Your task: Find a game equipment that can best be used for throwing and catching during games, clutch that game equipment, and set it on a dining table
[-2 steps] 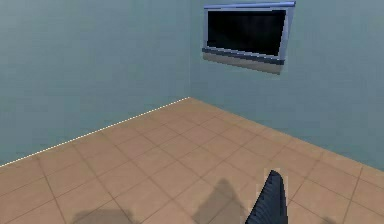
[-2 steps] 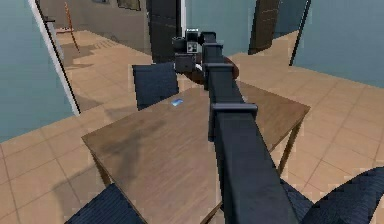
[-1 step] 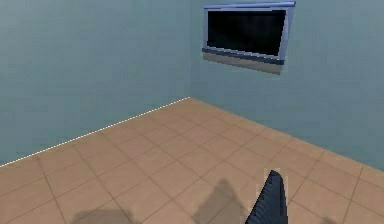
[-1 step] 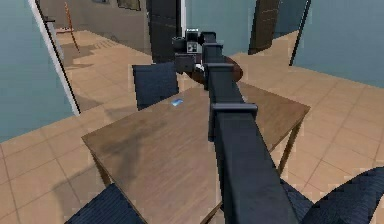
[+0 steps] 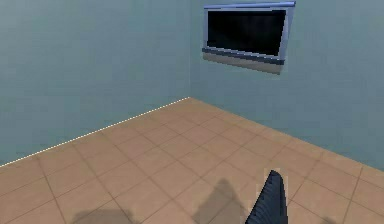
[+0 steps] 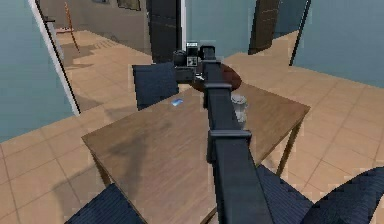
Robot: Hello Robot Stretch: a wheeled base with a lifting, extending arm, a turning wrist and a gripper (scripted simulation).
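A wooden dining table (image 6: pixel 140 150) spreads across the middle of the arm side view. My arm (image 6: pixel 228 150) reaches out over it, and the gripper (image 6: pixel 183 62) is at the table's far end. A rounded reddish-brown thing (image 6: pixel 229 76) lies on the tabletop just right of the arm's end, partly hidden by the arm. Its exact shape is hard to make out. With a chair and the tabletop behind the fingers, I cannot tell whether the gripper holds anything.
A glass-like cup (image 6: pixel 240 106) and a small blue thing (image 6: pixel 177 101) are on the table. Dark blue chairs (image 6: pixel 155 82) stand around it. Doorways open at the back (image 6: pixel 165 25) and left (image 6: pixel 80 45). The forward view has tiled floor (image 5: pixel 170 150), blue walls, a dark window (image 5: pixel 247 32) and a dark chair back (image 5: pixel 270 202).
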